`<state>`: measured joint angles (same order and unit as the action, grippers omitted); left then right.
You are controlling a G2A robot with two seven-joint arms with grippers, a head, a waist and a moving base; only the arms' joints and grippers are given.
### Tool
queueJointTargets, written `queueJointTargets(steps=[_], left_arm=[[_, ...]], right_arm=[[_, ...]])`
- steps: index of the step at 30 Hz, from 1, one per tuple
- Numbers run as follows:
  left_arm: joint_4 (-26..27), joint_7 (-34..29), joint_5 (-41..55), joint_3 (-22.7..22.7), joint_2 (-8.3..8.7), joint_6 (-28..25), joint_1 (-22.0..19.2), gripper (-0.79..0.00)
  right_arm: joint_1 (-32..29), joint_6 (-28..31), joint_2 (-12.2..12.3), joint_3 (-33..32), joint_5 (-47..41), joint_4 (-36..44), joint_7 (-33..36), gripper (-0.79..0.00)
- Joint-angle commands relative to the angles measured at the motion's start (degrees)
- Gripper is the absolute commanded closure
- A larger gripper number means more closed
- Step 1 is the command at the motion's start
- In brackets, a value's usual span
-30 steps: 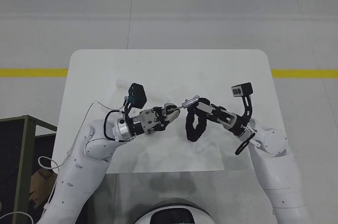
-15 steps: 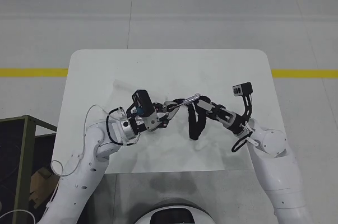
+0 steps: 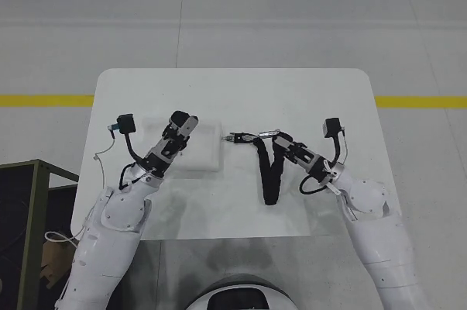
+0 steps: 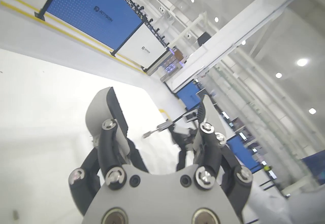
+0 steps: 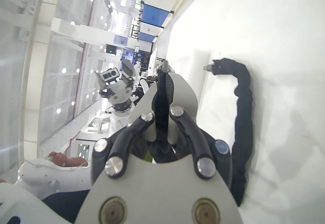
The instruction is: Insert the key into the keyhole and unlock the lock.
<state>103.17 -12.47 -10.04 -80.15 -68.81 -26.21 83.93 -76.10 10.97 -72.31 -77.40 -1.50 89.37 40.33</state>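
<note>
Lock first: the black cable lock droops in a loop down to the table, and one end of it is up in my right gripper, fingers pressed together on it, a small metal piece poking past the tips. The other end is free, its metal tip lying just beside the edge of a white pad, apart from the end I'm holding. So by my read the lock is already open and we're at the close of the job. As for the key, I can't make it out; it could be sitting in the end I hold, too small to tell. My left gripper is off over the pad, fingers spread wide, nothing between them. Next, I reckon: check the ends really are parted, then lower the held end gently so the cable doesn't drag. The table's plain white with rounded corners. Beyond it, pale floor with a yellow line, blue panels, bright ceiling lights.
</note>
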Motion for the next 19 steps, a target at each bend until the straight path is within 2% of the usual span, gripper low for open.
queueJointTargets(steps=[1,2,3,8,12,14,18,19], left_arm=[[2.0,-2.5,4.5,1.1,-0.02,-0.5,0.8,-0.785],[2.0,-2.5,4.5,1.1,-0.02,-0.5,0.8,-0.785],[2.0,-2.5,4.5,1.1,-0.02,-0.5,0.8,-0.785],[2.0,-2.5,4.5,1.1,-0.02,-0.5,0.8,-0.785],[2.0,-2.5,4.5,1.1,-0.02,-0.5,0.8,-0.785],[2.0,-2.5,4.5,1.1,-0.02,-0.5,0.8,-0.785],[2.0,-2.5,4.5,1.1,-0.02,-0.5,0.8,-0.785],[2.0,-2.5,4.5,1.1,-0.02,-0.5,0.8,-0.785]], right_arm=[[0.7,-1.9,0.1,1.1,3.0,-0.8,0.2,-0.237],[1.0,-2.5,0.1,1.7,4.6,-0.9,-0.1,-0.714],[1.1,-3.1,0.1,2.1,5.3,-1.0,-0.7,-0.785],[0.6,-5.5,0.5,2.0,13.0,0.8,-4.8,-0.785],[-1.0,-4.6,0.8,0.7,16.7,4.2,-8.4,-0.785],[-2.6,-4.0,1.0,-0.3,20.3,7.1,-12.4,-0.785],[-6.4,-1.5,0.9,-1.0,15.7,10.5,-16.8,-0.785],[-6.1,-1.7,0.9,-0.9,17.4,10.4,-16.6,-0.746]])
